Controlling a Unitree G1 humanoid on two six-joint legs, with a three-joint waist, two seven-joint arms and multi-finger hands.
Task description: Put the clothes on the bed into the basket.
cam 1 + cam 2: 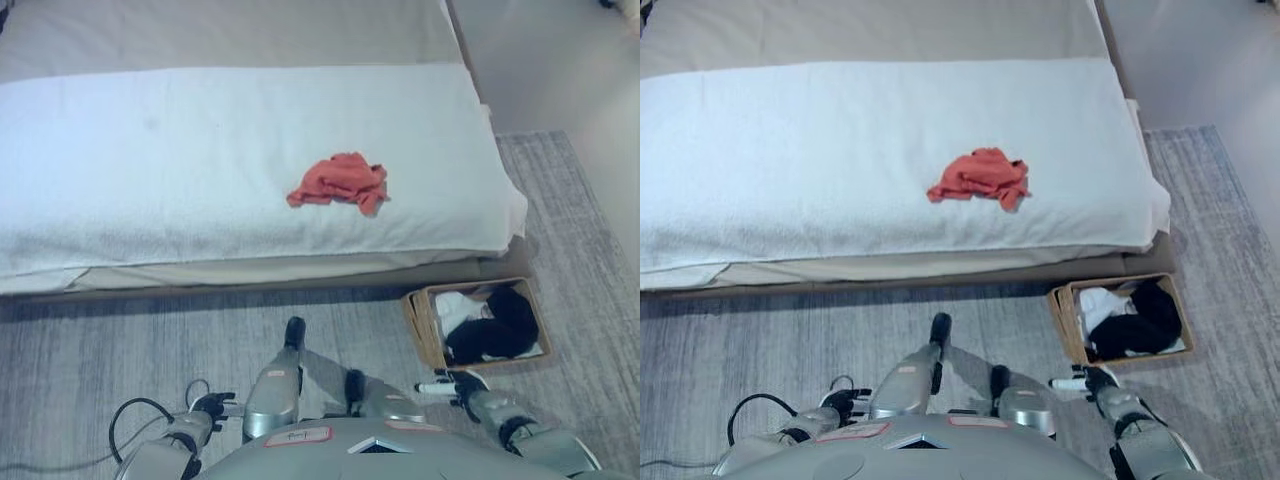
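Note:
A crumpled red-orange cloth (340, 183) lies on the white blanket of the bed (150, 160), right of middle and near the front edge. A brown basket (420, 325) stands on the floor at the bed's right front corner. It holds black clothing (500, 330) and a white piece (458, 308). My left hand (212, 406) is low at the lower left, open and empty. My right hand (452, 384) is low at the lower right, just in front of the basket, open and empty. Both hands are far from the cloth.
The bed is low, with a beige mattress (250, 30) behind the blanket. A grey rug (120, 340) covers the floor between me and the bed. Bare pale floor (560, 60) lies to the right of the bed.

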